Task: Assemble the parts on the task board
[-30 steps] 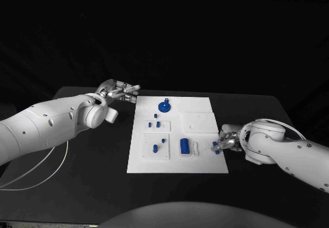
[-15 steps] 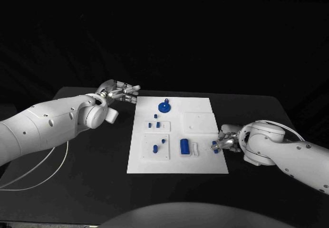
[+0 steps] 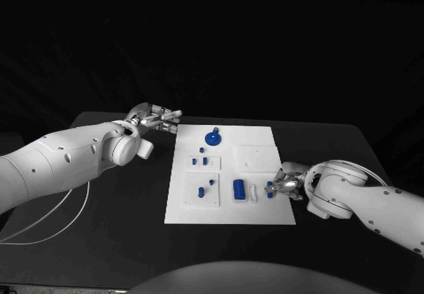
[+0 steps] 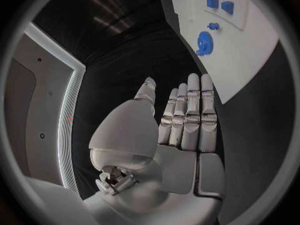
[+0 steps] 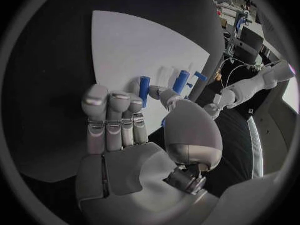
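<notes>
The white task board [image 3: 265, 211] lies mid-table. On it are a round blue gear-like part [image 3: 212, 137], a pair of small blue pegs [image 3: 200, 161], a blue cylinder [image 3: 238, 188] and small parts in a square recess [image 3: 201, 188]. My right hand [image 3: 286, 184] hovers at the board's right edge and pinches a small blue peg [image 3: 270, 186] between thumb and finger, just right of the cylinder; the peg [image 5: 144, 91] and cylinder [image 5: 182, 81] also appear in the right wrist view. My left hand [image 3: 155, 117] rests off the board's far left corner, fingers straight [image 4: 187, 115], holding nothing.
A raised white square [image 3: 256, 156] occupies the board's right half. A thin white cable [image 3: 55, 214] loops over the table's left side under my left arm. In the left wrist view the board [image 4: 250, 60] carries the gear [image 4: 204, 42].
My right hand has shifted left over the board's right edge, carrying the blue peg closer to the blue cylinder. The left hand has stayed where it was.
</notes>
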Robot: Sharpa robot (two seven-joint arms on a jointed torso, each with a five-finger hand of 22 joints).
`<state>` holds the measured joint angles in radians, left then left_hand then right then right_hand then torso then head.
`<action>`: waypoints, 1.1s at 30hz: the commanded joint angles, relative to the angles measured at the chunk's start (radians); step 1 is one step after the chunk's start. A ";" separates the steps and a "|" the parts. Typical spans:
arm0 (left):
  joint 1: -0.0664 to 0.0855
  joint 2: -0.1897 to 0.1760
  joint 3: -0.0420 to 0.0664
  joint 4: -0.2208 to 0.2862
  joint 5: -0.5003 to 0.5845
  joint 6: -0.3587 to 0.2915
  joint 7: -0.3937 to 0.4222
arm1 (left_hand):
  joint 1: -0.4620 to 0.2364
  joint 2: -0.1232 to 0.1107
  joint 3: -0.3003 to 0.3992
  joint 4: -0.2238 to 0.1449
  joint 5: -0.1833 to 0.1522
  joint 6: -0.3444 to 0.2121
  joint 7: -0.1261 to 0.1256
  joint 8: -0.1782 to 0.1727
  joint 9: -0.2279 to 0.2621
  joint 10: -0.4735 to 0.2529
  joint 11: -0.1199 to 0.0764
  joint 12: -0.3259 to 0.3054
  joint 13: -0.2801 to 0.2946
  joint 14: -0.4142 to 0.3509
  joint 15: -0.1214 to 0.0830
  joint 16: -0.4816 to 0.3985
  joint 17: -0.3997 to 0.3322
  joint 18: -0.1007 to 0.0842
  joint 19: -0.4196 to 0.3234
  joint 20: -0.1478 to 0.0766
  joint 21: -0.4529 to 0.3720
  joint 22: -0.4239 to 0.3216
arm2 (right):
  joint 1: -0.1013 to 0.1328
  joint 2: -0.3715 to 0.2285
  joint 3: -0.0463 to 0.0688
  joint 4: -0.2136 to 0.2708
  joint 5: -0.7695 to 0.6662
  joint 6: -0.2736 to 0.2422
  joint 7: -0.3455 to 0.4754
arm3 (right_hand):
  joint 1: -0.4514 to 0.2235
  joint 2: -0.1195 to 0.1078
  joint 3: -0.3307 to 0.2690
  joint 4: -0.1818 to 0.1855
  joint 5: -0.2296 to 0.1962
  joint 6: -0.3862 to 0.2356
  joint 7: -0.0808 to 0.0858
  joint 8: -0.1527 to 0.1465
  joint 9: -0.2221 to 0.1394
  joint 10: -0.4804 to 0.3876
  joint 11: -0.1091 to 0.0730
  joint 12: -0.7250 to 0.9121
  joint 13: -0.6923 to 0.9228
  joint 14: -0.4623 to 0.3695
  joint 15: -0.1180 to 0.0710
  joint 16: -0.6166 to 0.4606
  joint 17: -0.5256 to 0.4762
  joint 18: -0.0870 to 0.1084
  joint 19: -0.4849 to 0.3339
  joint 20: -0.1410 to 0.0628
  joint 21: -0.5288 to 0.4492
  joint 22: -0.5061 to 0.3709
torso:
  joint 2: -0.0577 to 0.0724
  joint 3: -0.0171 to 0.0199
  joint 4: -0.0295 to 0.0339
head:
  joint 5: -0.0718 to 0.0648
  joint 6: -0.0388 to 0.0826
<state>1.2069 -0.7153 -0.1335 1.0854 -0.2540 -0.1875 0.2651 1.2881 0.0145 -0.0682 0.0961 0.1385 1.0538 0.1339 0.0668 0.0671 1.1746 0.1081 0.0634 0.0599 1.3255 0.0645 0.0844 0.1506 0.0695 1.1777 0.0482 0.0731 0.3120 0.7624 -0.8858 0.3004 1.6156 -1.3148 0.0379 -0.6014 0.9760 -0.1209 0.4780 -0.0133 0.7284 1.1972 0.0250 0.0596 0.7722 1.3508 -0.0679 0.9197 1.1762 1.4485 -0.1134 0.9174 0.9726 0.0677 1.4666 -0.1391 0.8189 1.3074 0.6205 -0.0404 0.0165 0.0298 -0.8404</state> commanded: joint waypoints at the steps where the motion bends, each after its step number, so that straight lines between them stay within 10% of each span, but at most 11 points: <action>1: -0.002 0.001 0.001 0.004 0.004 0.013 0.004 | -0.004 -0.011 0.002 0.006 -0.005 -0.006 -0.001 -0.004 0.000 -0.008 0.000 -0.003 0.001 -0.005 0.002 0.004 0.001 -0.014 0.008 0.001 0.004 -0.002 | -0.004 0.005 0.000 0.015 0.088 -0.049 0.009 | -0.001 0.006 0.202 -0.205 0.006 0.007 -0.004 0.006 0.012 0.008 -0.003 -0.004 0.002 -0.003 -0.007 -0.005 -0.001 -0.007 0.057 -0.003 -0.003 0.067 | 0.001 0.0000 0.0003 | 0.002 0.000; 33: -0.002 0.003 0.001 0.002 0.004 0.019 0.001 | -0.009 -0.012 0.002 0.012 -0.013 -0.008 -0.001 -0.004 0.000 -0.009 0.001 -0.003 0.001 -0.005 0.003 0.004 0.001 -0.014 0.007 0.002 0.004 -0.004 | 0.000 0.032 -0.001 0.041 0.103 0.016 -0.010 | 0.015 0.016 0.123 -0.198 -0.046 0.002 -0.009 0.006 0.028 0.007 -0.002 -0.013 -0.003 -0.001 -0.005 -0.007 0.002 -0.010 0.057 0.000 -0.012 0.067 | 0.000 -0.0009 0.0000 | 0.007 -0.002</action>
<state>1.2069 -0.7141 -0.1335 1.0856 -0.2540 -0.1832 0.2611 1.2841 0.0105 -0.0678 0.1026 0.1307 1.0538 0.1339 0.0668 0.0671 1.1746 0.1081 0.0635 0.0598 1.3255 0.0644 0.0844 0.1506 0.0695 1.1777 0.0482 0.0731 0.3093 0.7630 -0.8550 0.2997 1.6574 -1.2121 0.0278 -0.6076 0.9834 -0.1086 0.4679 -0.0721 0.6851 1.2004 0.0213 0.0623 0.7985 1.3509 -0.0678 0.9091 1.1736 1.4450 -0.1146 0.9128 0.9728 0.0676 1.4666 -0.1391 0.8129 1.3074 0.6201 -0.0415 0.0166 0.0365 -0.8433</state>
